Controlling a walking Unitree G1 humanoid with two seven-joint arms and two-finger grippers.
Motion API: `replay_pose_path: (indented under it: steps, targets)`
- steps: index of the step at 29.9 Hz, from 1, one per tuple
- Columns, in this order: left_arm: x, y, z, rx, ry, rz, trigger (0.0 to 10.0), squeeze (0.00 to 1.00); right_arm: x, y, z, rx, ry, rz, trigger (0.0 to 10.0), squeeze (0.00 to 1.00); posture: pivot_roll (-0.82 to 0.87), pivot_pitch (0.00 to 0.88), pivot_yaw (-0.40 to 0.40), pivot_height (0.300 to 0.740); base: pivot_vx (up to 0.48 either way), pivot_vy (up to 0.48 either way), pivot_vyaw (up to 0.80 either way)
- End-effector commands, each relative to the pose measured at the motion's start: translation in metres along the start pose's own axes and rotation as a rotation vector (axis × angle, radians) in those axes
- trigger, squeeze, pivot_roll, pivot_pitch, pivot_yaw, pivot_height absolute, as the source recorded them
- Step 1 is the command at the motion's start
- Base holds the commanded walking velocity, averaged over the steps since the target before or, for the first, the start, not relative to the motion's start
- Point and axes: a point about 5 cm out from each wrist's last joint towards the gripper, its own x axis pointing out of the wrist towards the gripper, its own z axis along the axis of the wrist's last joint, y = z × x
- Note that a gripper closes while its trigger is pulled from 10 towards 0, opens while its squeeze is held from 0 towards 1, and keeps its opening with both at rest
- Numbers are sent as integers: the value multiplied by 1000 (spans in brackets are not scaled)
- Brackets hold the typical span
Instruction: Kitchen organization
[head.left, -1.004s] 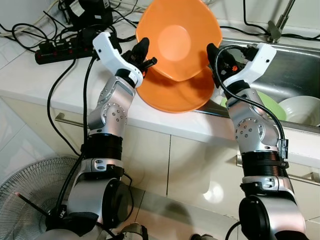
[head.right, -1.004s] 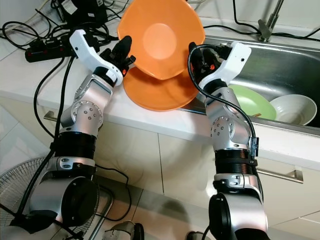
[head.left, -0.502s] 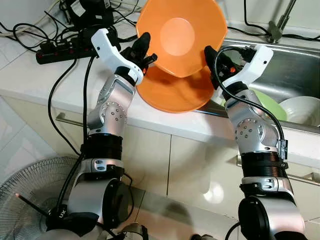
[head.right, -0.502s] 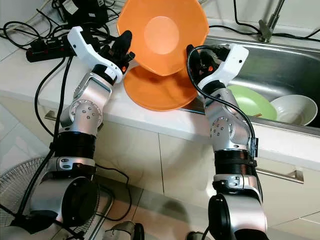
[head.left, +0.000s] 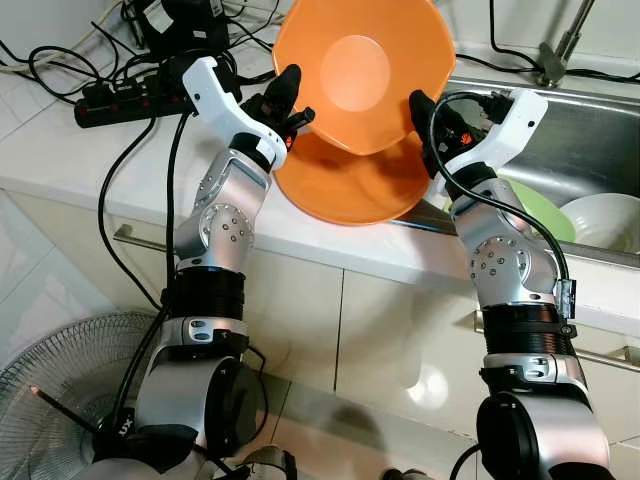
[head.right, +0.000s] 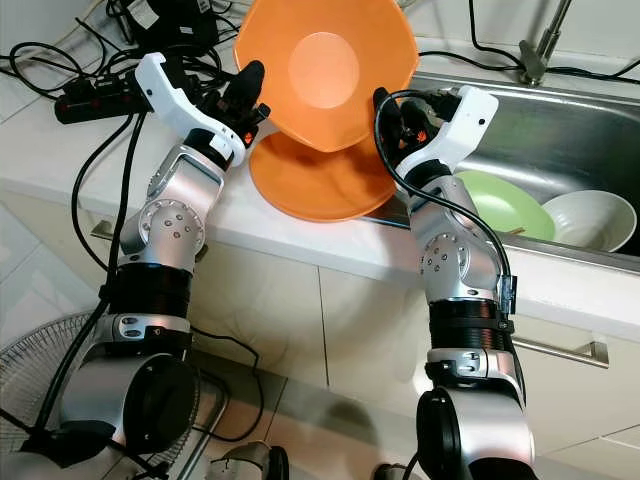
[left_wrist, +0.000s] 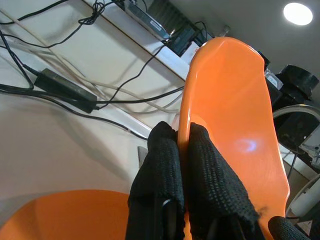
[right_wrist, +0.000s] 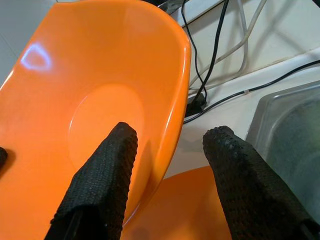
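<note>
An orange bowl (head.left: 360, 70) is held tilted above the counter, its inside facing me. My left gripper (head.left: 285, 95) is shut on its left rim, the two fingers (left_wrist: 200, 155) pinching the edge. On the opposite side, my right gripper (head.left: 422, 108) is open, one finger (right_wrist: 107, 170) inside the bowl and the other outside, with the rim in the gap between them. A second orange bowl (head.left: 345, 185) lies flat on the counter right beneath, at the edge of the sink.
The steel sink (head.left: 600, 130) on the right holds a green plate (head.left: 545, 205) and a white bowl (head.left: 605, 220), with a faucet (head.left: 555, 50) behind. A black power strip (head.left: 130, 95) and tangled cables cover the counter's far left. A fan (head.left: 50, 390) stands on the floor.
The held bowl has tipped slightly more upright and shifted a little toward the sink. Both grippers stay at its rim.
</note>
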Motion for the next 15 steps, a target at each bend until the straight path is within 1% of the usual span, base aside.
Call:
replay_pose_path:
  steps: [1, 9, 10, 12, 15]
  targets:
    - [1, -7, 9, 8, -35, -40, 10000, 0, -1, 2, 2, 6, -8, 11, 10000, 0, 81, 35, 68, 740, 0, 0, 0]
    - [1, -8, 7, 6, -27, -47, 10000, 0, -2, 2, 2, 14, -5, 11, 10000, 0, 81, 34, 66, 740, 0, 0, 0]
    - [0, -16, -1, 33, 4, -98, 10000, 0, -1, 4, 2, 65, 0, 15, 10000, 0, 83, 48, 57, 740, 0, 0, 0]
    - [-2, -25, -11, 65, 41, -160, 10000, 0, 0, 6, 1, 125, 7, 21, 10000, 0, 85, 49, 57, 740, 0, 0, 0]
    - [-2, -26, -12, 72, 47, -171, 10000, 0, 0, 6, 1, 137, 9, 21, 10000, 0, 86, 51, 58, 740, 0, 0, 0]
